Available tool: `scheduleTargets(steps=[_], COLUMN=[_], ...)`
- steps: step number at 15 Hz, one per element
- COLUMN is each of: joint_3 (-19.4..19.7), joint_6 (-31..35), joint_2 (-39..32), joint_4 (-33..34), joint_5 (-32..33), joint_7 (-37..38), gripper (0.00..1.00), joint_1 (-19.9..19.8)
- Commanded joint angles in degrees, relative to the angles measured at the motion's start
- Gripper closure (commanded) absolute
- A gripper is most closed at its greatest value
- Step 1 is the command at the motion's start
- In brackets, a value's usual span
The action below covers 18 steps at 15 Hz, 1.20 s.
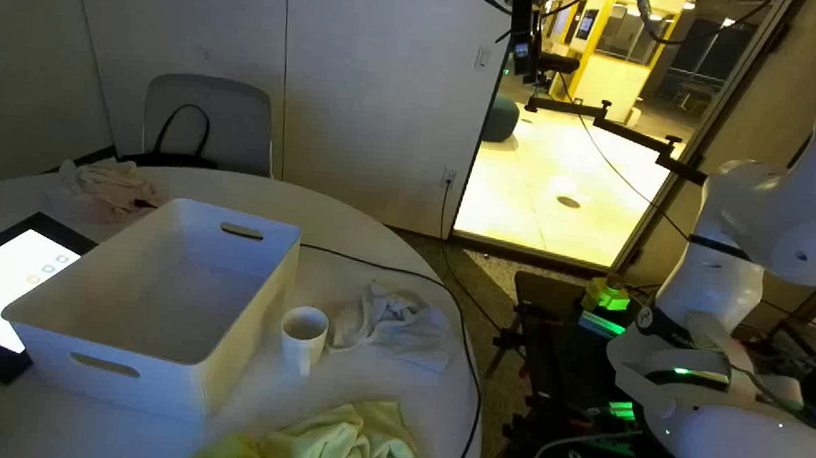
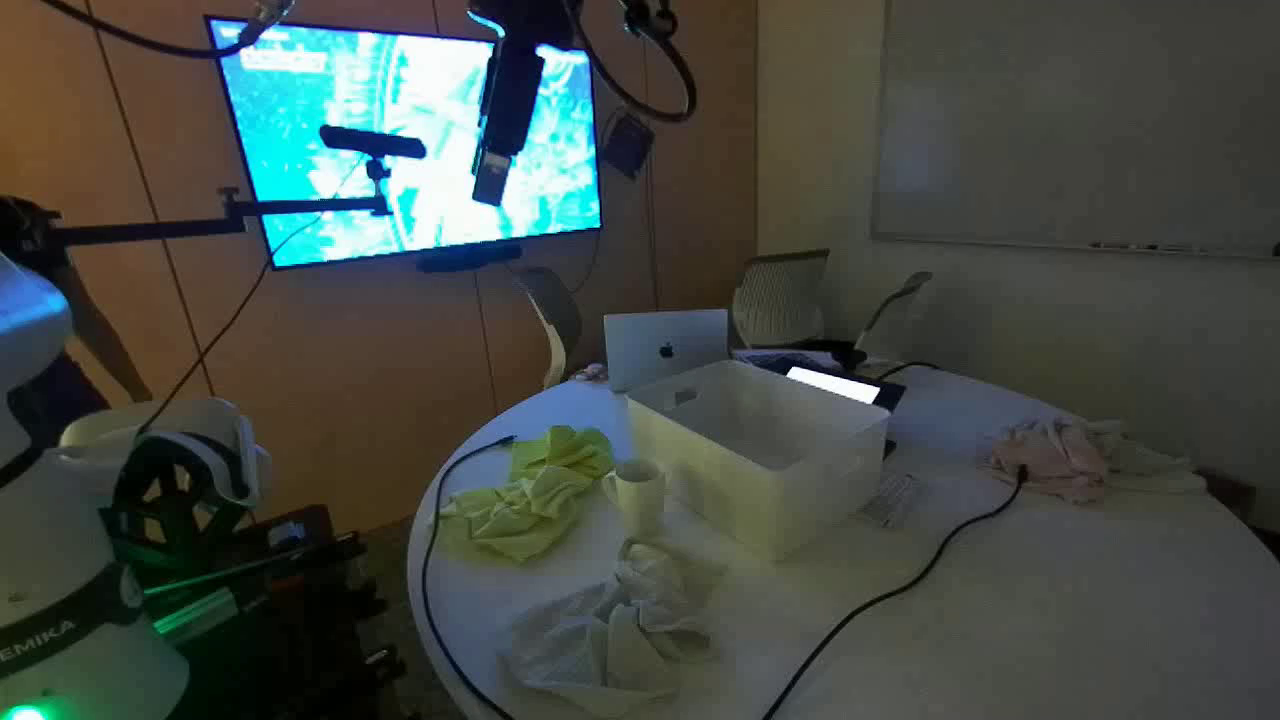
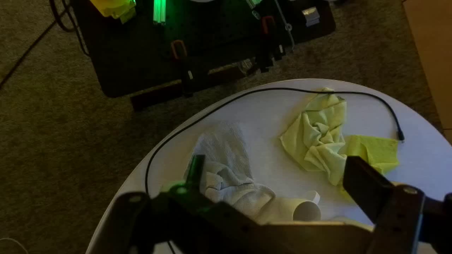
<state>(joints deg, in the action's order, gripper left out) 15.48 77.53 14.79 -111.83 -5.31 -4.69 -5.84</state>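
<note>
The claw (image 3: 275,162) hangs spread wide, high above the round bench (image 3: 266,123) — below, a white mug (image 1: 299,348) stands between a white bin (image 1: 160,384) and a crumpled grey cloth (image 1: 396,323), with yellow-green cloths (image 2: 525,508) nearby and a black cable (image 3: 282,88) beyond.

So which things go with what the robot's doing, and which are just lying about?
Probably part of it, below the open, empty fingers:
white mug
grey cloth
pale yellow cloth
maybe the white bin

Seemingly just lying about:
Apple laptop
pinkish cloth
black cable
lit screen
</note>
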Motion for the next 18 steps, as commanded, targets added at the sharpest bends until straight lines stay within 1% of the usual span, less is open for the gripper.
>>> scheduleTargets(steps=[1,4,6,8,11,13,17,18], joint_3=[-1.33,-1.31,-1.22,-1.34,-1.67,-1.93,-2.83,-2.99], joint_6=[-0.13,-0.13,1.68,5.40,14.80,22.10,33.17,34.28], joint_2=[-0.18,0.06,-0.15,-0.16,-0.95,-3.18,-10.14,-12.40], joint_4=[0.30,0.53,-0.87,-3.59,-9.44,-13.06,-17.26,-17.35], joint_5=[-0.26,-0.26,-0.56,-0.16,0.25,0.08,-0.16,-0.75], joint_7=[-0.35,-0.36,-1.17,-2.28,-3.73,-4.39,-6.02,-7.78], gripper=[0.00,0.00,0.00,0.00,0.00,0.00,0.00,0.00], joint_1=[-1.57,-1.57,-1.76,-1.82,-1.74,-1.58,-1.26,-1.18])
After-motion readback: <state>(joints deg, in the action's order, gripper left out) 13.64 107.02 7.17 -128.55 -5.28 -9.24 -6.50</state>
